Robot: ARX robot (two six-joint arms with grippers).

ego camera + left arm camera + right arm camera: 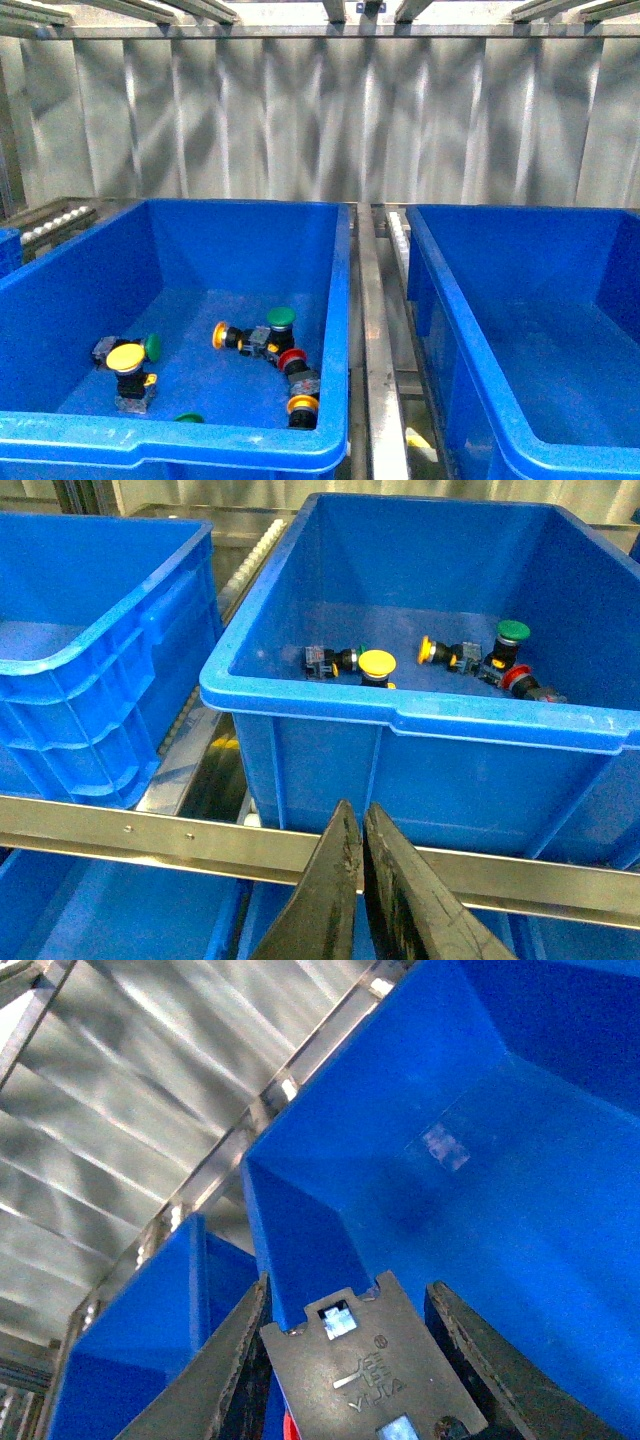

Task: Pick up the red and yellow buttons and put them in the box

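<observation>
The right gripper (348,1298) is clamped on a red button (362,1365), whose body seems stamped "YIJIA", above the box (520,1160). The left gripper (360,812) is pressed together and empty, facing the other crate (420,755).

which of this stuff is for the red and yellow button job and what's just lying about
For the job: yellow buttons, red button, held button, empty right crate.
Lying about: green buttons, metal rail.
</observation>
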